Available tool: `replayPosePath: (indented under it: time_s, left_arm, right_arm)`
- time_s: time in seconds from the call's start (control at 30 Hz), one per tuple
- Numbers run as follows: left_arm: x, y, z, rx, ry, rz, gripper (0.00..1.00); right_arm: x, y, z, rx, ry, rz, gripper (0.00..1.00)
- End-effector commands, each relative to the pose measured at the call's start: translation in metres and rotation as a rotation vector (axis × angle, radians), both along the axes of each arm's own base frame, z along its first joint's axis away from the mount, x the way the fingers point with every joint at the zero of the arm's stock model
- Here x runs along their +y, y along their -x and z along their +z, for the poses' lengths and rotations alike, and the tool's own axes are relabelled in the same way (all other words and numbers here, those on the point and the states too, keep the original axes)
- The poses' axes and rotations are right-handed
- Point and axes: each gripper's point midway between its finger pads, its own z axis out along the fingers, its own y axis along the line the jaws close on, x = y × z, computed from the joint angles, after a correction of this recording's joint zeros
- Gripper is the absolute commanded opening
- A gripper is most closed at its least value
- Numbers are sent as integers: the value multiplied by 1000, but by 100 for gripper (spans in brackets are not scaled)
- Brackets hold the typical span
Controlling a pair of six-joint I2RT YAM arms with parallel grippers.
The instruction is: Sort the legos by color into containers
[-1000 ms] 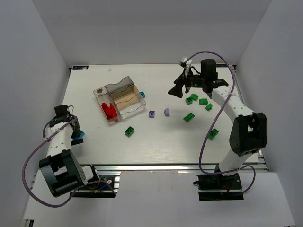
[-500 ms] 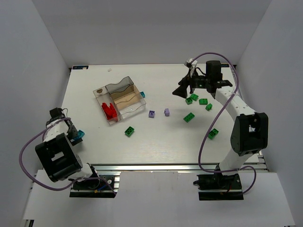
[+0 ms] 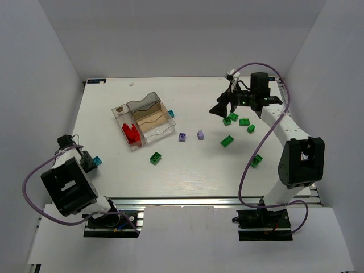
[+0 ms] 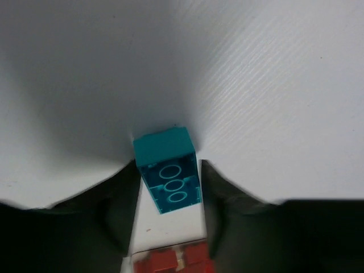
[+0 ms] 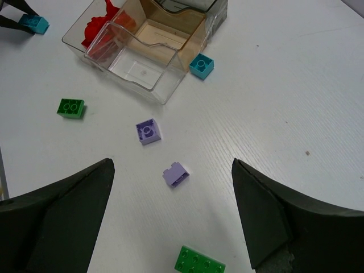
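Note:
A cyan lego (image 4: 168, 176) lies underside up near the table's left edge (image 3: 97, 161). My left gripper (image 4: 169, 168) has both fingers pressed against its sides. The clear divided box (image 3: 149, 98) stands left of centre with red legos (image 3: 132, 133) in one compartment. A second cyan lego (image 3: 171, 114) rests beside the box. Two purple legos (image 3: 182, 137) (image 3: 200, 135) lie mid-table. My right gripper (image 3: 220, 110) hovers open above them, and one purple lego (image 5: 175, 174) shows between its fingers, far below.
Several green legos lie around the right arm (image 3: 233, 116), with others further out (image 3: 227, 141) (image 3: 256, 161) and one in front of the box (image 3: 155, 157). White walls enclose the table on three sides.
The left gripper's jaws have closed in on the cyan lego, and its wrist has lowered toward the table. The right arm has drifted slightly to the right.

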Motion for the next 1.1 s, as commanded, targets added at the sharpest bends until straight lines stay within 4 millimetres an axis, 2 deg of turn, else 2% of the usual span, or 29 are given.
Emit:
replayPosePath:
  time_s: [0.0,0.07,0.1,0.17,0.2,0.23,0.33,0.37,0.4,0.47,0.53,0.57,0.6,0.7,0.73,0.77,0.8,0.83,0.87,0.9,0.93,0.97,1.03,1.07]
  left_arm:
    - [-10,3,-12,-15,21,-76,45]
    - [-9,-13,-1,-77,-11,-188,32]
    - [-16,-24,7,-128,-2,-257,18]
    - [-24,-43,23,-210,-26,-440,6]
    - [-22,-55,39,-251,-54,-494,0]
    - [-30,-58,47,-264,-43,-551,0]
    - [-33,-67,76,-322,-131,-704,0]
    - [-43,-71,90,-378,-162,-782,0]
    - [-45,-72,96,-399,-180,-808,0]
    - [-67,-79,115,-483,-197,-912,0]
    - [-86,-84,122,-548,-179,-972,0]
    - [-103,-87,125,-587,-145,-1019,0]
    - [-105,-88,127,-599,-135,-1025,0]
    - [-134,-100,136,-639,-101,-1113,0]
    - [-150,-105,140,-655,-93,-1148,0]
    - [-158,-114,151,-678,-107,-1173,0]
    - [-163,-120,148,-666,-104,-1181,0]
    - [-180,-124,152,-673,-91,-1216,0]
    - [-187,-131,161,-686,-101,-1229,0]
    - [-191,-138,158,-673,-95,-1225,0]
    - [-205,-139,159,-674,-86,-1251,0]
    - [-211,-146,163,-683,-95,-1260,0]
    - [-217,-155,156,-653,-103,-1265,0]
    - [-228,-158,158,-651,-104,-1290,0]
  right_arm:
    - [-2,7,26,-58,-11,12,89]
    - [-3,9,25,-56,-7,10,89]
    - [-4,9,24,-56,-6,8,89]
    - [-4,12,22,-54,-5,12,86]
    - [-5,12,21,-51,-5,12,85]
    - [-5,13,20,-49,-5,15,82]
    - [-4,15,18,-48,-7,24,78]
    - [-4,16,16,-41,-8,25,77]
    - [-3,17,15,-39,-9,30,76]
    - [-3,16,13,-35,-9,31,74]
    - [-2,16,13,-36,-11,37,72]
    - [-2,15,13,-38,-10,34,71]
    - [-1,14,14,-39,-9,34,71]
    - [0,12,10,-22,-7,27,69]
    - [-1,10,10,-15,-8,21,67]
    - [0,10,9,-9,-6,18,67]
    - [-2,9,8,-5,-6,11,67]
    - [0,10,8,-3,-5,12,67]
    - [-2,9,8,-4,-3,5,66]
    - [-2,10,9,-5,-3,3,66]
    - [-2,12,6,-1,0,1,66]
    - [-3,12,6,0,3,-4,66]
    - [-5,15,4,2,7,-11,66]
    - [-5,15,4,-1,8,-12,66]
